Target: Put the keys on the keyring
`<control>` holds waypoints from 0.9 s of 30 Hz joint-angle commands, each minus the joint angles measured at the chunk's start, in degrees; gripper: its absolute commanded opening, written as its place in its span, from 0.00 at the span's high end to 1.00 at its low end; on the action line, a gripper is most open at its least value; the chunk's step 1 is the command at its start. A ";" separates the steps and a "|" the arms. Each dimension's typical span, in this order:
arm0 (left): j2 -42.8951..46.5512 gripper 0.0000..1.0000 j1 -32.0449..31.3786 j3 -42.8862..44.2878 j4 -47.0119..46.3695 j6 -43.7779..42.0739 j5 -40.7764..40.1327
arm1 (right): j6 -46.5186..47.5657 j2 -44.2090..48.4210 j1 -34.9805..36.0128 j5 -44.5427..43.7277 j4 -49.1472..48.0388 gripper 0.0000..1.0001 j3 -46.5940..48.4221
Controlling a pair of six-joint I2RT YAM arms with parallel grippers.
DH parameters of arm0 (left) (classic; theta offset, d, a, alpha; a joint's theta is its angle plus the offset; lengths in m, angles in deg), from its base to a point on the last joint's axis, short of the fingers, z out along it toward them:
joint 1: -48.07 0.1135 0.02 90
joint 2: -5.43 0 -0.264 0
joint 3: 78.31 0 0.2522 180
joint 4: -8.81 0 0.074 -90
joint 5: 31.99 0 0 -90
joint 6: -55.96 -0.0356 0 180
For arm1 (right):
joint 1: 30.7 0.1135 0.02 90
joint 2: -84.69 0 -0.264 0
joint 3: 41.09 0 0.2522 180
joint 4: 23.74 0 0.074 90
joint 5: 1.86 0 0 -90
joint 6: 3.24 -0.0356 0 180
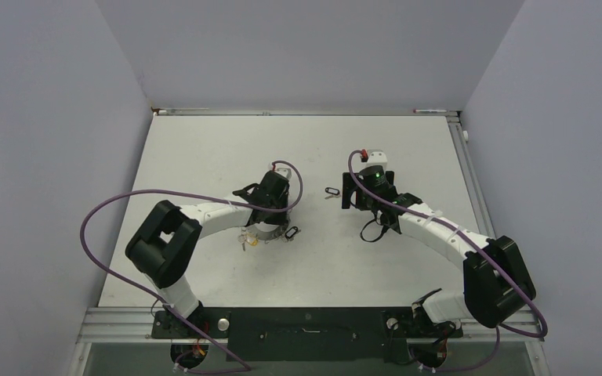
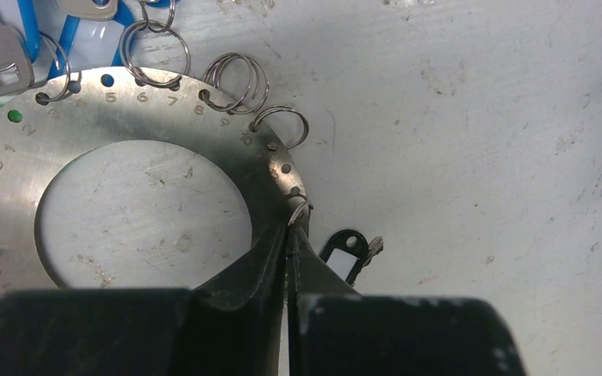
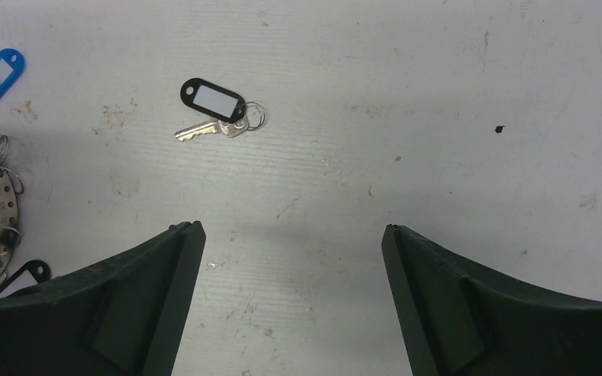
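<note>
The left hand (image 2: 291,229) is clenched on the rim of the keyring (image 2: 149,117). The right hand (image 3: 291,229) gapes wide above the worktop (image 3: 455,117), near a black-tagged key (image 3: 215,113).

loose key (image 3: 213,110) lies on the table (image 1: 204,149), apparently well right of keyring (image 2: 125,117).

The right claw (image 3: 291,235) is spread wide over bare table (image 3: 439,117), with nothing between its fingers. A black-tagged key (image 3: 212,102) lies ahead-left of it, well apart. The left claw (image 2: 290,235) is pressed together at the rim of the ring (image 2: 125,125). Wire loops (image 2: 235,82) crowd its front-left and a second tagged key (image 2: 349,247) lies just to its right. Farther right the table is bare.
</note>
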 commanded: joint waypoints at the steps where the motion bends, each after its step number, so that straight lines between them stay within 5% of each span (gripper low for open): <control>1: 0.18 1.00 0.18 1.13 -2.96 0.00 1.57 | -0.15 -0.06 0.58 -0.31 -2.08 0.13 -0.13; 27: 10.46 1.00 0.20 9.09 17.23 -3.26 0.13 | 0.43 4.73 2.13 4.31 -5.67 0.13 -1.81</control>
